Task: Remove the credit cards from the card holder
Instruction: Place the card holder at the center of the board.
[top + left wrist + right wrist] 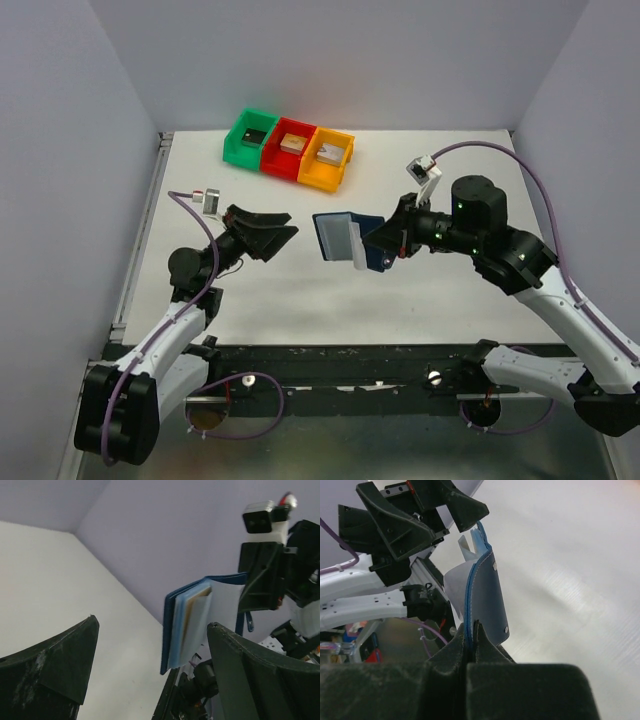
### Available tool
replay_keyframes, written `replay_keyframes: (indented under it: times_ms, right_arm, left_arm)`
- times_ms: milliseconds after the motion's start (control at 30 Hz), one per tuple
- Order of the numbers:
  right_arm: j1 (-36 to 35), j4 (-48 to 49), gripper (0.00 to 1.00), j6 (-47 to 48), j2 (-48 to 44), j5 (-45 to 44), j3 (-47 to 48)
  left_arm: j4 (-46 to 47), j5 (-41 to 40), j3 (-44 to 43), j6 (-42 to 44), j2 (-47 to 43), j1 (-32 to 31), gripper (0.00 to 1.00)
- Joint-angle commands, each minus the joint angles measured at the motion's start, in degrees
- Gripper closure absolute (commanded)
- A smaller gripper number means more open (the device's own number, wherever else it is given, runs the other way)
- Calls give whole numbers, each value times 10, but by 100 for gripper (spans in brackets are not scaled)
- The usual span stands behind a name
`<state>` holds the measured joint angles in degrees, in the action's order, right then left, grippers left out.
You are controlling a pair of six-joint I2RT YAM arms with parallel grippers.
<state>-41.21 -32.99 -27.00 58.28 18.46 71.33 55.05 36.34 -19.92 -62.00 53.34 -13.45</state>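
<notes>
Over the middle of the white table, two robot arms face each other across a small card holder. The right arm's fingers are pinched shut on the right side of the navy-blue cover and hold it up off the surface, its light blue pockets turned toward the other arm. The left arm's fingers stand spread wide, just beside the card holder and not touching it; from the left wrist the wallet shows between them. The cards are still tucked inside: the edge of a tan-gold card shows among the pockets, and a pale card stands out past the blue layers. At the far edge of the table, well apart from both arms, a green bin, a red bin and an orange bin sit in a touching row, each with a small block inside.
</notes>
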Motion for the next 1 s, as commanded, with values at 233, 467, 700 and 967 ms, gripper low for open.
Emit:
replay_keyframes:
  times_ms: [233,467,700,967]
  right_arm:
    - [25,137,100,-67,-19,156,-44]
    - [27,159,100,-78,-18,172,-54]
    - [30,215,100,-106,-8,206,-71]
    - [33,237,100,-119,0,216,-81]
  left_arm:
    - [299,128,-6,-112,77,5,1]
    - [298,138,-6,-109,72,4,1]
    - [328,159,-24,-130,84,-8,1]
    - [361,159,-27,-146,88,-24,3]
